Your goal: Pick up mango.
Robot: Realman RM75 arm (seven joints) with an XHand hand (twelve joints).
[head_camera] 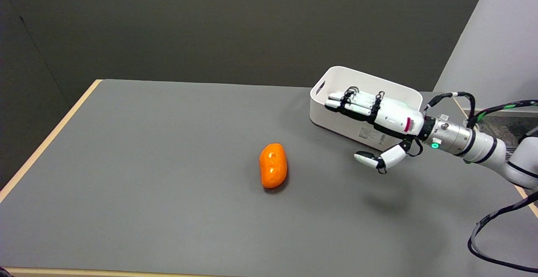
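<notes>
An orange mango [273, 165] lies on the grey table [147, 163] near its middle, long axis running front to back. My right hand [374, 123] hovers in the air to the mango's right, well apart from it. Its fingers stretch out toward the left and the thumb hangs below them. The hand holds nothing.
A white rectangular bin [361, 104] stands at the table's back right, partly behind my hand. The table's wooden edge [46, 142] runs along the left side. A black cable [496, 235] loops at the lower right.
</notes>
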